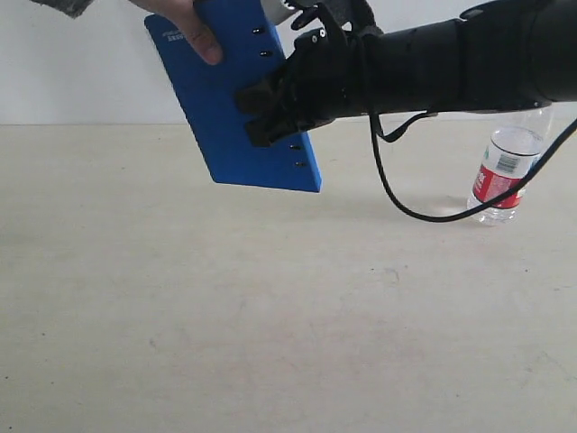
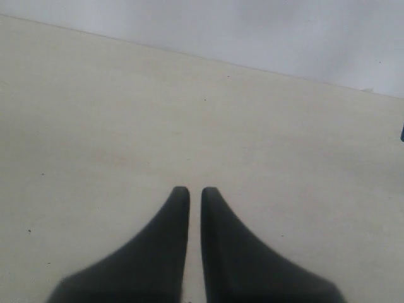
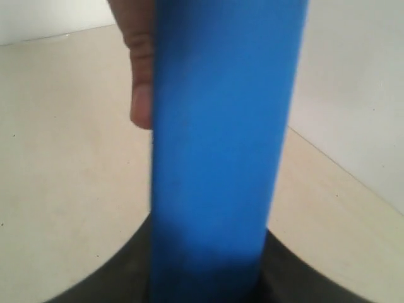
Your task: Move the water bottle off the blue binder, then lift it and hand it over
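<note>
The blue binder (image 1: 225, 99) hangs tilted in the air above the table at the back left. My right gripper (image 1: 270, 113) reaches across from the right and is shut on the binder's lower right part. A person's hand (image 1: 189, 27) grips the binder's top corner. In the right wrist view the blue binder (image 3: 221, 126) fills the space between my dark fingers (image 3: 120, 278), with the person's thumb (image 3: 142, 76) behind it. The water bottle (image 1: 505, 176) stands upright on the table at the right; my right arm hides its cap. My left gripper (image 2: 195, 192) is shut over bare table, holding nothing.
A black cable (image 1: 397, 194) loops down from my right arm and passes in front of the bottle. The beige table (image 1: 270, 325) meets a white wall (image 1: 72, 72) at the back. My left arm does not show in the exterior view.
</note>
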Tool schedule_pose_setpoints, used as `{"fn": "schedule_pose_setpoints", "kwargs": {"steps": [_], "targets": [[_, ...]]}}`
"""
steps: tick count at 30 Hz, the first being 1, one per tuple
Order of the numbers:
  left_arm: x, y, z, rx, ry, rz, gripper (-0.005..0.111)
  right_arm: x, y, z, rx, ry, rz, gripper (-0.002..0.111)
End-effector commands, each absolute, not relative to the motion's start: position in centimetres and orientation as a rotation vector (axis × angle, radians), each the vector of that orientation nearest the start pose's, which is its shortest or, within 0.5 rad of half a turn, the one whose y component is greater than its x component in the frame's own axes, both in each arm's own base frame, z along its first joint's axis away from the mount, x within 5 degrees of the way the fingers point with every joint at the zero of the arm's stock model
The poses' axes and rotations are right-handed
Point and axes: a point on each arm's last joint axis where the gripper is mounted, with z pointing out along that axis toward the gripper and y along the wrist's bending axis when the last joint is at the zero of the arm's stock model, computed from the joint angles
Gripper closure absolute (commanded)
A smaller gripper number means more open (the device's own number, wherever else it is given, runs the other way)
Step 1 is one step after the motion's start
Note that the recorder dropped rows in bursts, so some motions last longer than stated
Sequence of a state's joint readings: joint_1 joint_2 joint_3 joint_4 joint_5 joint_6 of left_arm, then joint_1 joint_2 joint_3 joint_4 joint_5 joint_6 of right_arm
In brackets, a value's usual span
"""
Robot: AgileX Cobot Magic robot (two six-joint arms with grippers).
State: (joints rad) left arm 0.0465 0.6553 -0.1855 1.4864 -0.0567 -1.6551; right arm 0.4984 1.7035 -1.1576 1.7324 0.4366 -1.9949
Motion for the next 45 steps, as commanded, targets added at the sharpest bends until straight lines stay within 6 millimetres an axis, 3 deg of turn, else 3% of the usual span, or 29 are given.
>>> {"fn": "schedule_pose_setpoints", "kwargs": {"steps": [1,3,7,10,11,12,14,15,17,18,20,22,25,29,34,38,41,45], "targets": [[12.3,0.5,21.9,-0.201,1.932,-0.085,0.1,32.5,21.4,28.0,-0.915,1.724,0.586,0.062],[12.1,0.6,22.1,-0.203,1.912,-0.079,0.1,32.5,21.4,28.0,-0.915,1.724,0.586,0.055],[11.6,0.6,22.7,-0.198,1.865,-0.081,0.1,32.6,20.9,28.5,-0.886,1.732,0.53,0.056],[11.2,0.7,23.1,-0.211,1.831,-0.061,0.1,31.5,19.8,31.8,-0.873,1.645,0.45,0.056],[11.1,0.8,23.2,-0.218,1.82,-0.051,0.1,30.6,18.9,34.0,-0.829,1.607,0.404,0.056],[10.9,1.0,23.4,-0.231,1.8,-0.042,0.1,29.3,17.2,36.9,-0.719,1.582,0.329,0.056],[10.5,1.3,23.7,-0.262,1.768,-0.017,0.1,27.5,14.4,40.4,-0.548,1.554,0.209,0.062],[10.1,1.5,23.9,-0.291,1.741,-0.007,0.1,25.8,12.1,42.6,-0.42,1.53,0.104,0.072],[9.6,1.9,24.2,-0.339,1.7,0.013,0.1,23.2,8.8,45.0,-0.243,1.502,-0.037,0.092],[9.2,2.0,24.5,-0.357,1.668,0.018,0.1,20.8,6.7,46.2,-0.159,1.47,-0.093,0.109],[8.4,1.8,25.1,-0.341,1.603,-0.008,0.1,15.2,2.5,47.3,-0.008,1.402,-0.162,0.108],[7.9,1.3,25.5,-0.292,1.564,-0.055,0.1,11.5,0.5,46.6,0.043,1.345,-0.121,0.108],[7.4,0.4,26.0,-0.19,1.517,-0.123,0.1,7.4,-1.1,43.9,0.104,1.272,0.068,0.108],[6.8,0.2,26.4,-0.14,1.477,-0.107,0.1,4.5,-0.9,38.8,0.062,1.224,0.332,0.108],[6.8,0.5,26.3,-0.172,1.476,-0.074,0.1,6.7,1.5,30.1,-0.104,1.448,0.352,0.108],[6.8,0.5,26.3,-0.14,1.478,-0.054,0.1,8.6,2.0,24.8,-0.118,1.68,0.252,0.108],[6.8,0.2,26.3,-0.123,1.479,-0.072,0.1,9.5,1.5,22.5,-0.017,1.814,0.163,0.108],[6.8,0.0,26.4,-0.105,1.479,-0.092,0.1,10.3,0.0,21.4,0.152,1.896,-0.04,0.108]]}}
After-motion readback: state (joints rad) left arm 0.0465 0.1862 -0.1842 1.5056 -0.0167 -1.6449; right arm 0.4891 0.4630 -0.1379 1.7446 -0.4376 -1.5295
